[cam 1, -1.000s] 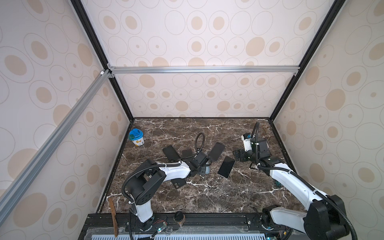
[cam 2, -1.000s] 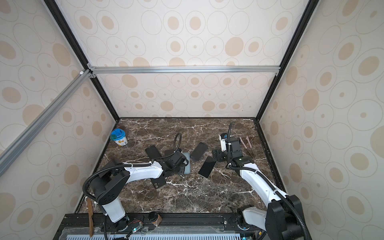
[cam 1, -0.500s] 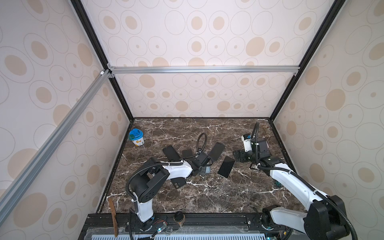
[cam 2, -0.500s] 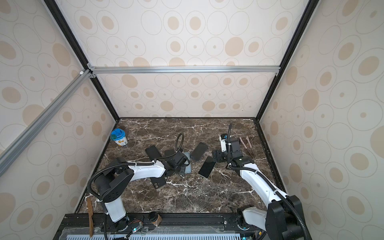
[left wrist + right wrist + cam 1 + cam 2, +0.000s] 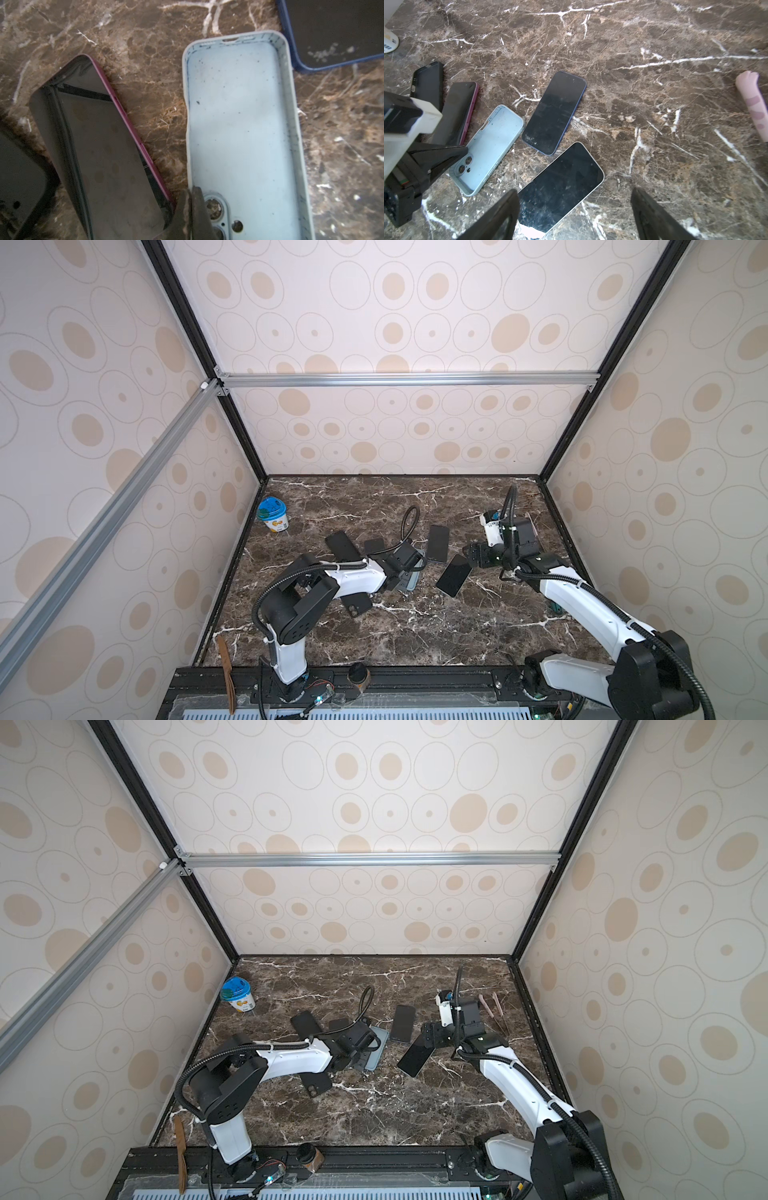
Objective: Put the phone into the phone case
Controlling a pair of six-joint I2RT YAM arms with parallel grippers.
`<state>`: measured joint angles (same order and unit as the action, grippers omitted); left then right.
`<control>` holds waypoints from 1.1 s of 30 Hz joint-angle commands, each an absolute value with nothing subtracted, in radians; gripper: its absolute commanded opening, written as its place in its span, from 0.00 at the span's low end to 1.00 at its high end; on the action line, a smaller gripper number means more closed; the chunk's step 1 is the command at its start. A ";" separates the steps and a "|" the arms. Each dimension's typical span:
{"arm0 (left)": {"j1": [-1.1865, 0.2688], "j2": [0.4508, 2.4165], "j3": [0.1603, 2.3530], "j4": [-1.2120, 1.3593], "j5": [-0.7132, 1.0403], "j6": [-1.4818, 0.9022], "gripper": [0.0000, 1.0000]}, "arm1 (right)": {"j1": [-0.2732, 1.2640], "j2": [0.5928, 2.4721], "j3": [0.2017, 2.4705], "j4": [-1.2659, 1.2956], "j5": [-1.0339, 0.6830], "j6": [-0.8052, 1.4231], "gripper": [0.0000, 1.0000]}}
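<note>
- Phone case (image 5: pixel 239 124), pale blue, lies open side up on the tabletop (image 5: pixel 654 104). Its camera-cutout corner is at the left hand (image 5: pixel 192 197), which is pressed together, pinching the case's side wall.
- A maroon phone (image 5: pixel 99 149) lies close against that hand on its other side, apart from the case.
- The step in hand looks like pinning the case steady so that a phone can be brought to it. The case is still empty.
- A navy phone (image 5: pixel 554 112) lies between the two hands, just beside the case's far long side, nudged round by the case's corner.
- The phone (image 5: pixel 560 187), pale-edged and screen up, lies flat just ahead of the right hand (image 5: pixel 574 193), its near end reaching in between the tips. That hand is spread wide and holds nothing. Whether its tips touch the tabletop I cannot tell.
- Next, the right hand probably has to drop and close across the phone's thin edges. That is a slippery grip on a flat slab, and the camera end must then go toward the cutout corner.
- Compared with a second ago, the left hand was part open and is now closed, and its arm has eased a little toward the case. The right hand and phone sit about where they were, but the case has turned, its far end swinging right, and the navy phone has turned with it.
</note>
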<state>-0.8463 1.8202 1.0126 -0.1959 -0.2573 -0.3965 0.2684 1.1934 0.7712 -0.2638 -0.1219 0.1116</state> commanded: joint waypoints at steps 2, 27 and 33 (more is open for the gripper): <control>-0.854 1.793 0.987 -0.257 -0.255 -0.275 0.00 | 0.273 1.216 0.792 -0.322 -0.178 0.127 0.85; -0.933 1.597 0.858 -0.153 -0.235 -0.110 0.58 | 0.464 1.511 0.943 -0.401 -0.307 0.169 0.63; -0.930 1.527 0.914 -0.287 -0.327 -0.391 0.70 | 0.486 1.602 0.983 -0.370 -0.273 0.187 0.58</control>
<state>-0.9264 1.5650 0.8654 -0.1993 -0.2722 -0.2173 0.4778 1.5677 0.9520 -0.3828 -0.3088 0.1726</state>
